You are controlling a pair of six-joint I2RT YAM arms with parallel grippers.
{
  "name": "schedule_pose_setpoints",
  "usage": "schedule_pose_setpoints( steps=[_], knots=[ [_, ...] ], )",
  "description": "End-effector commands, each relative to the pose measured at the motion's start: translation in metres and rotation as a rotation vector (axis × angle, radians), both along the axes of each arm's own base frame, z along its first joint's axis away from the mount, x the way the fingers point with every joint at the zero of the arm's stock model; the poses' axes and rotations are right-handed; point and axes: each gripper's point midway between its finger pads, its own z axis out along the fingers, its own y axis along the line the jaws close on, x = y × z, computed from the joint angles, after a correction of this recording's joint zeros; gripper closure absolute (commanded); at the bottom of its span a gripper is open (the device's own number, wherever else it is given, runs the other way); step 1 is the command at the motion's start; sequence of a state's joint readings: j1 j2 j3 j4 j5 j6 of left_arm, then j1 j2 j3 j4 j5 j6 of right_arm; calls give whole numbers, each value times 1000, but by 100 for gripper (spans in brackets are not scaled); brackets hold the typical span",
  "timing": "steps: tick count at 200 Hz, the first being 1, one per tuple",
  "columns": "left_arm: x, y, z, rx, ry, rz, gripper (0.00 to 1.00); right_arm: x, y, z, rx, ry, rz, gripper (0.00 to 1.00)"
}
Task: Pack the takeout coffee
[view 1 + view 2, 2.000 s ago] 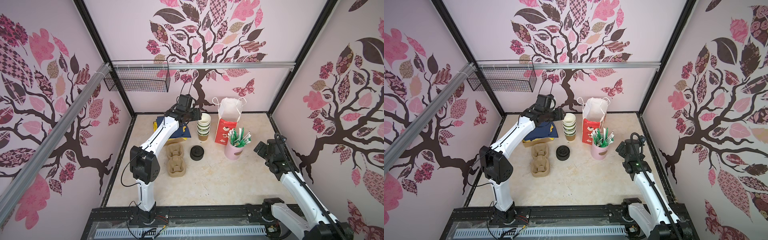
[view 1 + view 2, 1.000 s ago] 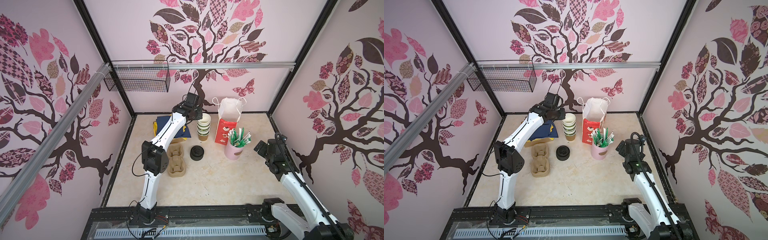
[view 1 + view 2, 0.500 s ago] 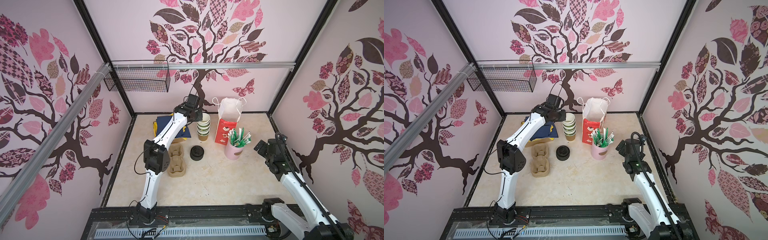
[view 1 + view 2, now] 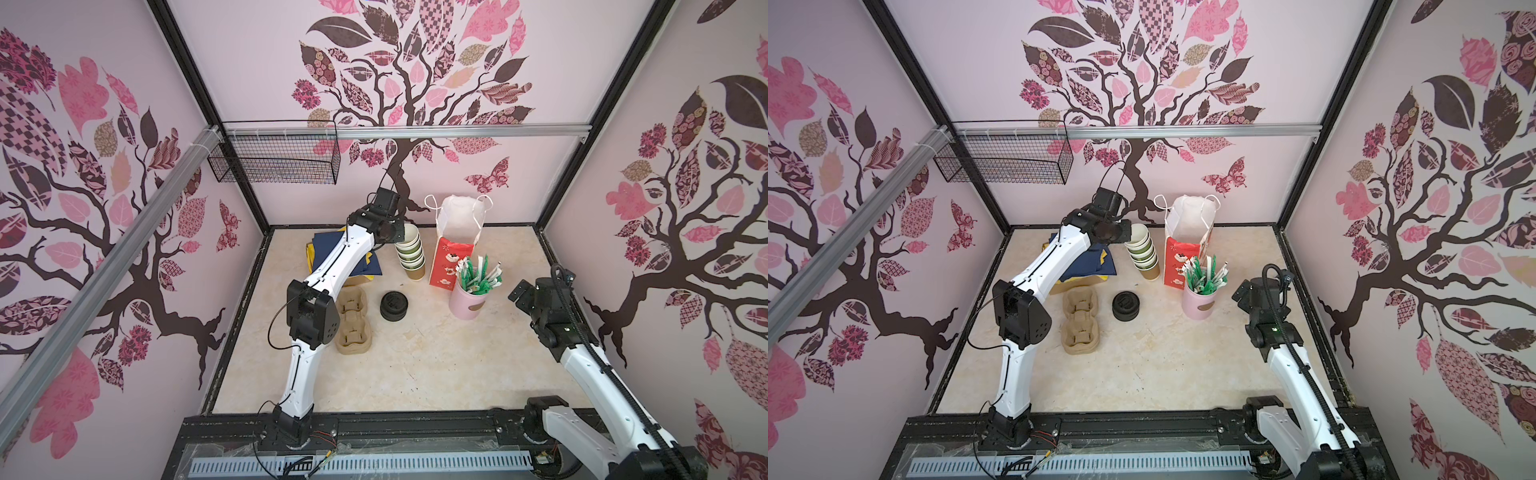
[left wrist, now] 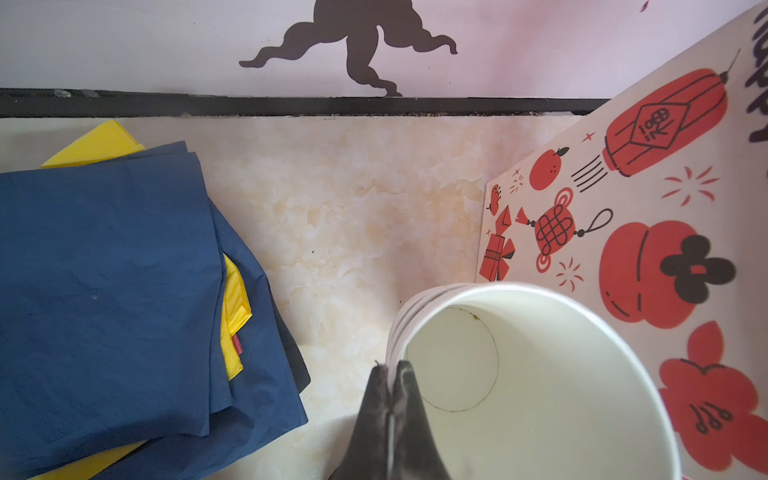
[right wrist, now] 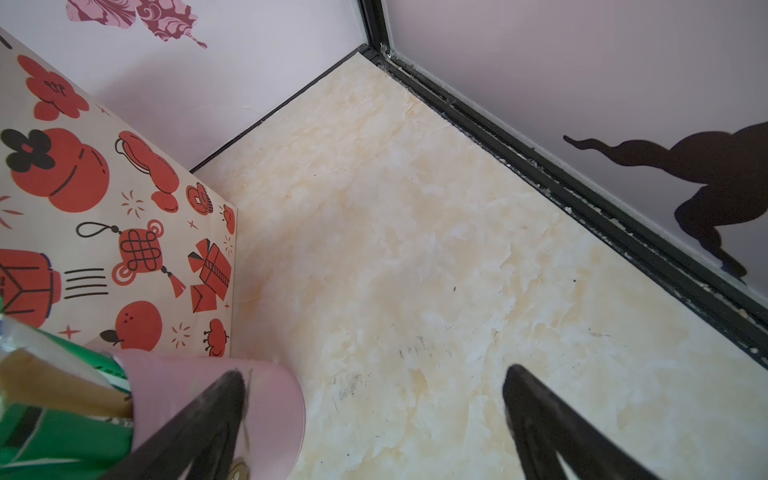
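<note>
Left arm [image 4: 332,266]: reaches from the front rail to the back of the worktop [image 4: 415,365]. Its elbow is raised beside the carrier [image 4: 353,332], its forearm slants over the napkins [image 5: 104,270], and its wrist bends toward the cup stack [image 4: 411,255].
Left jaws: clenched on the rim of the top cup [image 5: 540,374]. The left wrist view shows one finger inside the white wall and one outside.
Top cup: green outside, its white inside open to view. It is nested at the head of the stack, just beside the bag [image 4: 451,257].
Cup stack: green cups nested on a brown cup [image 4: 415,273]. It stands near the back wall, between napkins and bag.
Lids [image 4: 394,306]: a black pile on the worktop in front of the stack, apart from it.
Right arm [image 4: 582,365]: folded low at the right side, with its wrist turned toward the pink pot [image 4: 467,301].
Right jaws: released and spread wide over bare worktop, holding nothing. One finger is just beside the pot.
</note>
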State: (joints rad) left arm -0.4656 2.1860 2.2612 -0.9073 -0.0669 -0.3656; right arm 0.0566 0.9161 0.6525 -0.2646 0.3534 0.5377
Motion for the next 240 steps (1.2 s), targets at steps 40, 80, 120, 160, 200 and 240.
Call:
schedule_pose_setpoints(
  steps=[40,80,120,160,200,240],
  knots=[
    [-11,2,41,67,-78,-25,100,-2,-3,5,-2,-17,-23,0],
    [-15,-15,30,49,-45,-70,100,-3,-4,6,-6,-17,-21,0],
    [-18,-26,23,51,-35,-95,98,-5,-4,8,-15,-19,-16,0],
    [-15,-25,18,75,-36,-84,91,-7,-5,9,-27,-22,-16,0],
    [-9,-21,18,110,-56,-65,82,-6,-5,12,-35,-25,-14,0],
    [-7,-26,20,92,-66,-74,83,-5,-5,13,-35,-28,-11,0]
  ],
)
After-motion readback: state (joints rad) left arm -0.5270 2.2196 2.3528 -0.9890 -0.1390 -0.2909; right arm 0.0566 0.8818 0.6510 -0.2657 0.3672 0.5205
